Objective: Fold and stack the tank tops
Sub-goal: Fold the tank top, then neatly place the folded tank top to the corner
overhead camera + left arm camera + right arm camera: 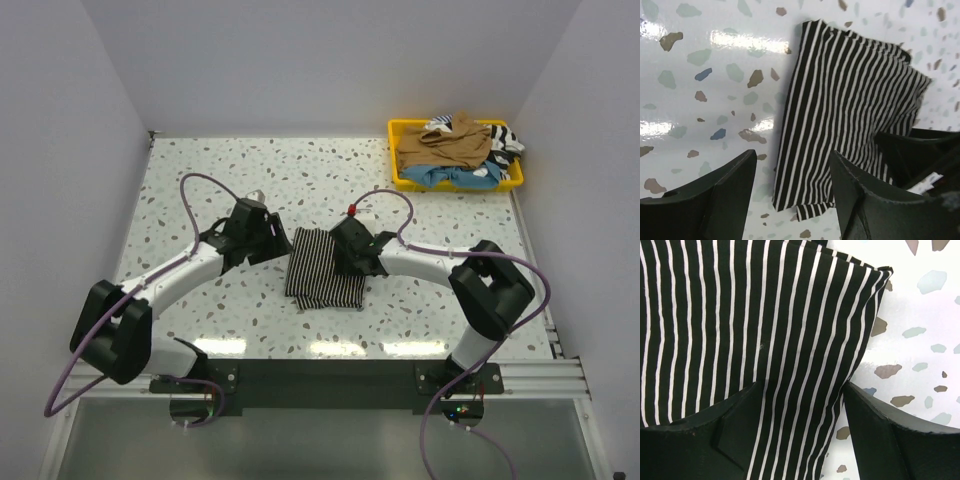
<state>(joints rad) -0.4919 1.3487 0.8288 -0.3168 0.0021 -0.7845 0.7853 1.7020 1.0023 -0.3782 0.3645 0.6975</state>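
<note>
A: Task item, where is it?
B: The striped tank top (322, 270) lies flat on the speckled table (200, 180), in the middle of the near half, between the two arms.
A: Look?
B: Thin black-and-white stripes. It is folded to a rough rectangle, with layers showing at the edges. The stripes run along its long side. Mostly smooth, with light ripples near one corner in the left wrist view. A small striped bit pokes out past the near-left corner.
A: Left tool?
B: The left gripper (791, 162) is spread, pinching nothing. It hangs over the top's left edge, and that edge runs through the gap between the fingers. Contact with the cloth: cannot tell.
A: Right?
B: The right gripper (802, 390) is also spread wide, with the cloth's right edge and a strip of bare table showing in the gap below. It sits over the top's right side, near a folded corner. Touching or not, cannot tell.
A: Other tops?
B: Heaped in the yellow tray (394, 155) at the far right corner of the table, well apart from the folded one. The tan-brown top (445, 148) is crumpled on the pile. The light blue top (455, 177) is under it at the tray's near side. A black-and-white piece (507, 138) with broader stripes is at the tray's right end, mostly hidden.
</note>
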